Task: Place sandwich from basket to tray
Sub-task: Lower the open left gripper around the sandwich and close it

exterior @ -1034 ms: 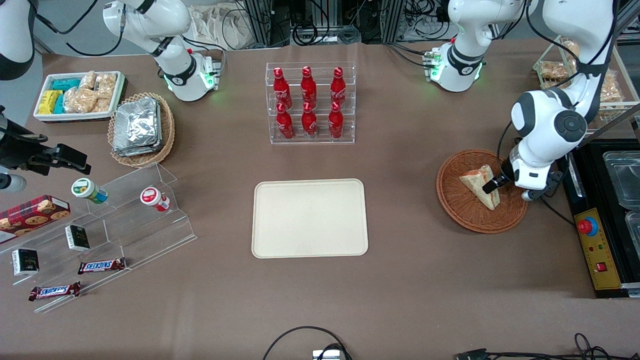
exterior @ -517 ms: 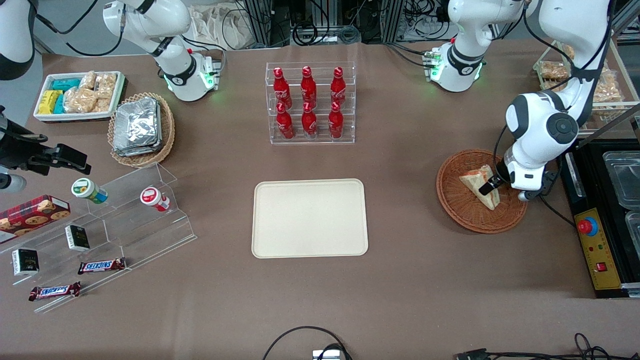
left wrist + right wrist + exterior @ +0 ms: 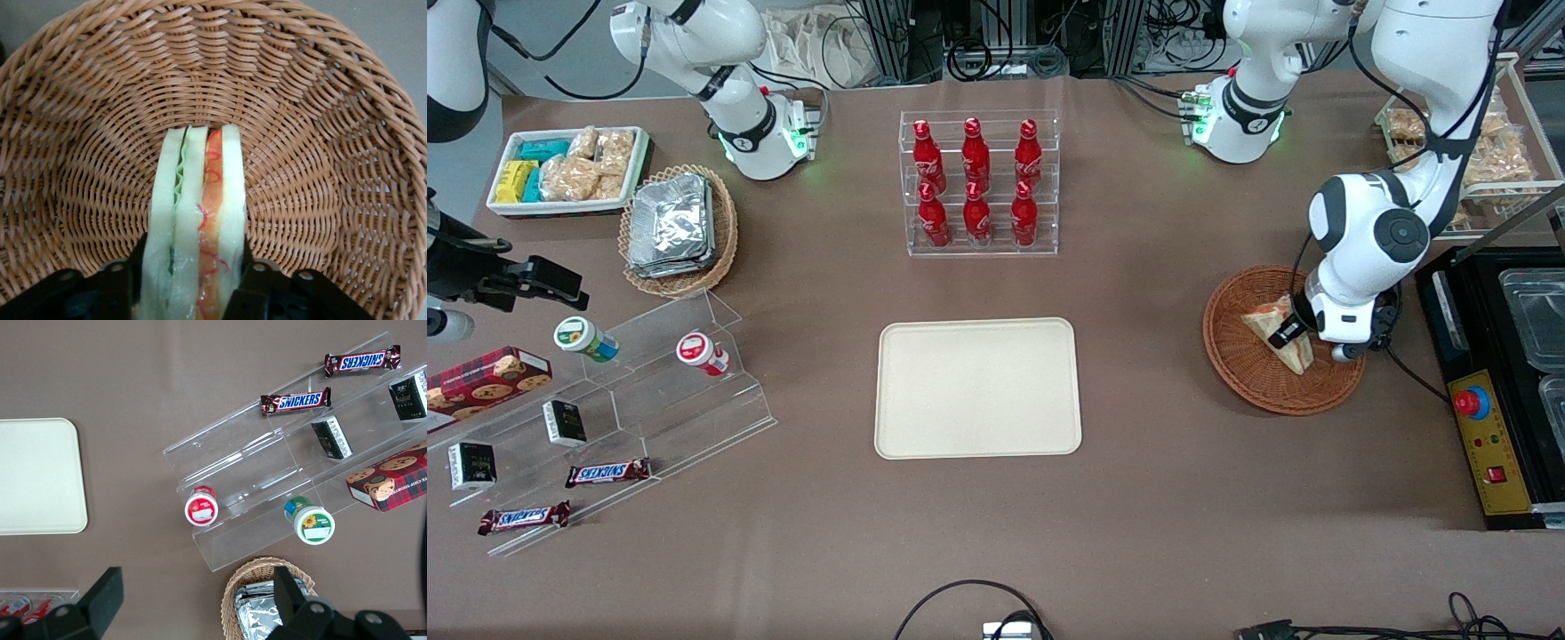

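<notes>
The only writing I can read is "SNICKERS" on two chocolate bars (image 3: 295, 401) lying on the clear stepped display (image 3: 618, 404) toward the parked arm's end of the bench (image 3: 1138, 533); a red box printed with cookies (image 3: 482, 380) sits just beside them, its lettering too small to make out, and the red bottles (image 3: 976, 182) in the clear rack carry white script I cannot read. My gripper (image 3: 190, 277) is down inside the basket (image 3: 320, 187), its jaws pinching the sandwich (image 3: 197, 220) with one dark finger pressed against each outer bread face. The sandwich stands on edge on the reddish-brown weave: pale white bread slices, a thin ruffled green layer between two of them, and an orange-red band flecked with red shreds, all under a glossy clear wrap. From the front it shows as a pale wedge in the basket, well apart from the cream tray (image 3: 977, 388) at the bench's middle.
</notes>
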You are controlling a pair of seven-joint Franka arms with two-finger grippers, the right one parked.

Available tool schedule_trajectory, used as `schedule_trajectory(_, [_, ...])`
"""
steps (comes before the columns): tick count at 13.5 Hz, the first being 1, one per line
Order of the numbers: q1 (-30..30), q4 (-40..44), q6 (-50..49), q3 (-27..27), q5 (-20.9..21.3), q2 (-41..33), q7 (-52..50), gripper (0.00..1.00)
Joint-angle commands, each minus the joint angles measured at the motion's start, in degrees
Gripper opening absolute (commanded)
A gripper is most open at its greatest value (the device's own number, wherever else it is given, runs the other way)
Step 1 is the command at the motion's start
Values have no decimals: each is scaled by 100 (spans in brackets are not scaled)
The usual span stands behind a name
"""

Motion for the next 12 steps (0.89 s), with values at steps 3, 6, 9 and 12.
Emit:
schedule_trajectory(3, [-85, 12, -192, 6, 111, -308, -184, 0])
schedule_trajectory(6, [-85, 266, -1000, -204, 146, -738, -140, 0])
schedule_trajectory(9, [-85, 749, -1975, -591, 601, -906, -149, 0])
schedule_trajectory(12, [-85, 1198, -2602, -1135, 1033, -898, -87, 0])
